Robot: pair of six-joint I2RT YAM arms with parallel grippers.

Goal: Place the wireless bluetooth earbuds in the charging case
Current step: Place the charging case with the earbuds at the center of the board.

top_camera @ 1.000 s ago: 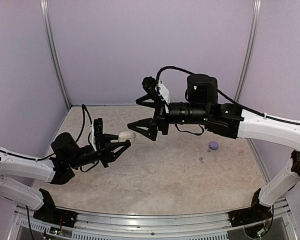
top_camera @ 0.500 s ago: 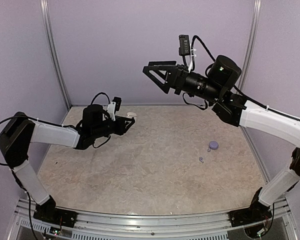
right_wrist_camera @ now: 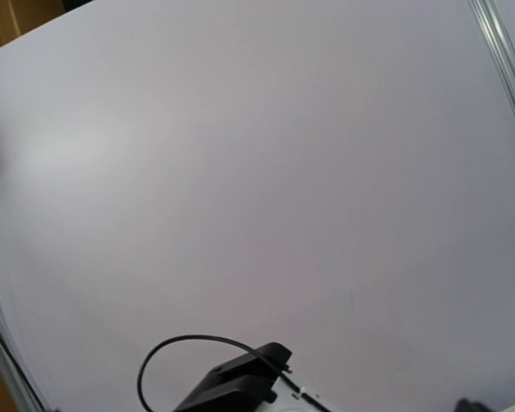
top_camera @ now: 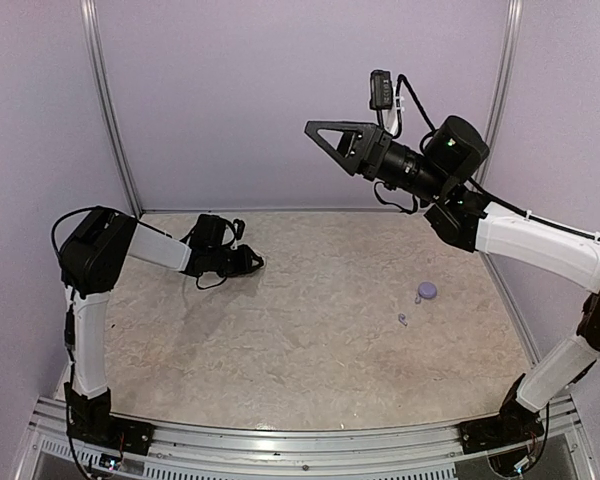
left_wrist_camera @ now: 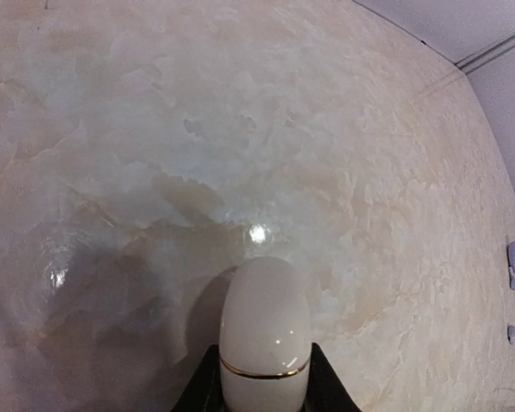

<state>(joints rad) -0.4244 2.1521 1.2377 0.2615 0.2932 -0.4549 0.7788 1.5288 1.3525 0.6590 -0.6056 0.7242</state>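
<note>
My left gripper [top_camera: 252, 263] is low over the table at the back left, shut on a white egg-shaped charging case [left_wrist_camera: 264, 335]. The case has a gold seam and its lid is closed; the black fingers [left_wrist_camera: 324, 386] clamp its sides. In the top view the case is hidden by the gripper. One tiny pale earbud [top_camera: 402, 319] lies on the table at the right, also seen in the left wrist view [left_wrist_camera: 511, 333]. A second tiny piece [top_camera: 417, 299] lies against a lilac rounded piece [top_camera: 427, 291]. My right gripper [top_camera: 330, 140] is raised high near the back wall, open and empty.
The marbled table [top_camera: 310, 340] is walled in by lilac panels with metal corner posts [top_camera: 110, 110]. The right wrist view shows only the wall and a black part with a cable [right_wrist_camera: 240, 386].
The right gripper left the white case and rose high toward the back wall. The left arm folded back, carrying the case to the back left and down close to the table.
</note>
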